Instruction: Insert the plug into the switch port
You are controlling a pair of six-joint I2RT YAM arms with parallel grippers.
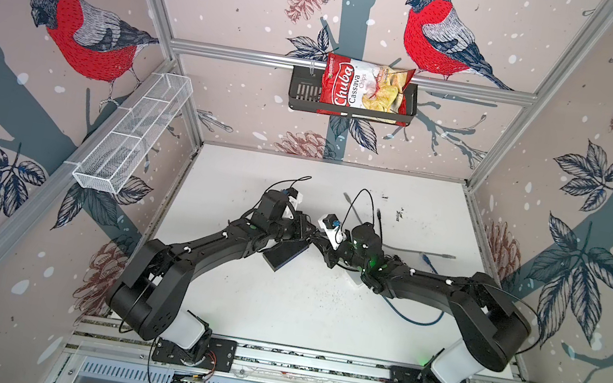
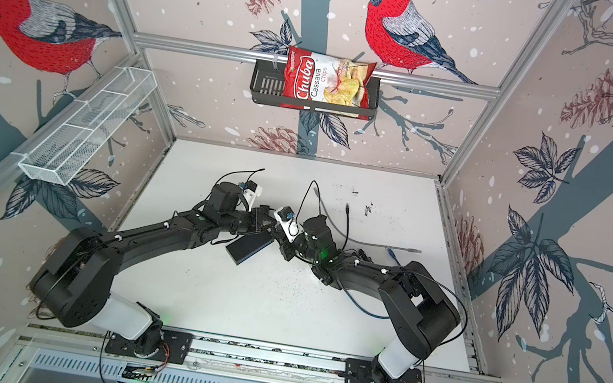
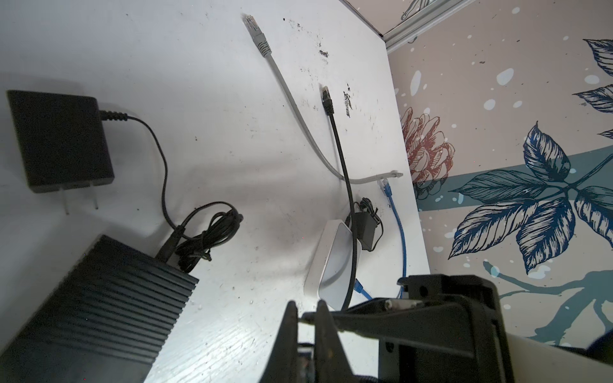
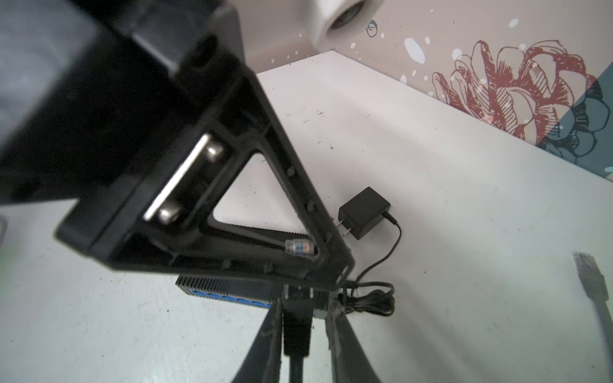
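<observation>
The right gripper (image 4: 302,308) stands part open around the black rubber boot (image 4: 297,335) of the cable. The left gripper (image 3: 306,315), jaws pressed nearly together, seems to nip its clear plastic plug (image 4: 300,247) just beside the black ribbed switch (image 4: 212,287). Level the plug squarely with one port before pushing. Only the right wrist view shows the blue port row (image 4: 229,297); the left wrist view shows the switch's ribbed top.

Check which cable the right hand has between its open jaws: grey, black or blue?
The black cable: its boot sits between the right hand's open jaws. The grey cable and the blue cable lie ungripped on the table.
</observation>
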